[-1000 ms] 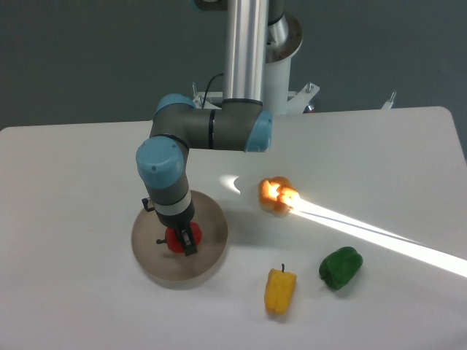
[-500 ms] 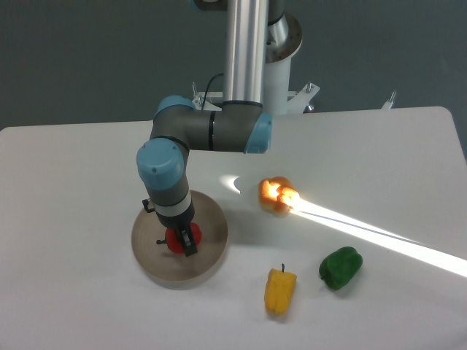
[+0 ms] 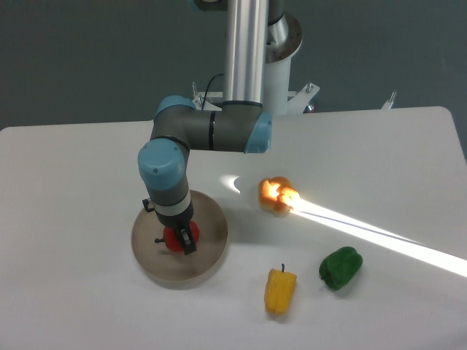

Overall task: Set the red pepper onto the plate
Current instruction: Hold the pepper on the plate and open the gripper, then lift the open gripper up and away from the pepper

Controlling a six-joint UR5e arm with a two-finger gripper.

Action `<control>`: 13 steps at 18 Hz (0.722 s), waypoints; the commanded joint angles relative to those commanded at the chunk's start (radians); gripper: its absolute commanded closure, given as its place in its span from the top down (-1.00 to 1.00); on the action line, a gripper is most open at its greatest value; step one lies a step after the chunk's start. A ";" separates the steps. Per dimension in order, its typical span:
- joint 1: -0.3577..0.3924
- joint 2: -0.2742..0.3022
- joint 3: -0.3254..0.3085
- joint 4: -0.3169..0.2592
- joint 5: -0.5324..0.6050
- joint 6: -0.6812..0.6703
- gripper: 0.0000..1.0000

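Note:
The red pepper [image 3: 174, 238] is small and glossy, and sits between the fingers of my gripper [image 3: 179, 239] over the middle of the plate [image 3: 208, 251]. The plate is a round beige-grey disc at the left front of the table. The gripper points straight down and is shut on the pepper, whose dark stem sticks out to the left. The pepper is at or just above the plate's surface; I cannot tell whether it touches. The wrist hides the pepper's top.
An orange pepper [image 3: 277, 195] lies in a bright streak of light right of the plate. A yellow pepper [image 3: 280, 291] and a green pepper [image 3: 340, 267] lie at the front right. The arm's base column [image 3: 244, 51] stands at the back.
The gripper and wrist have barely moved over the plate, with the red pepper still between the fingers. The other peppers have not moved.

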 joint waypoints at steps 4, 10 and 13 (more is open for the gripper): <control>0.000 0.000 0.000 0.000 0.000 0.000 0.11; 0.006 0.012 0.005 -0.002 0.000 0.005 1.00; 0.046 0.035 0.021 -0.014 0.005 0.014 1.00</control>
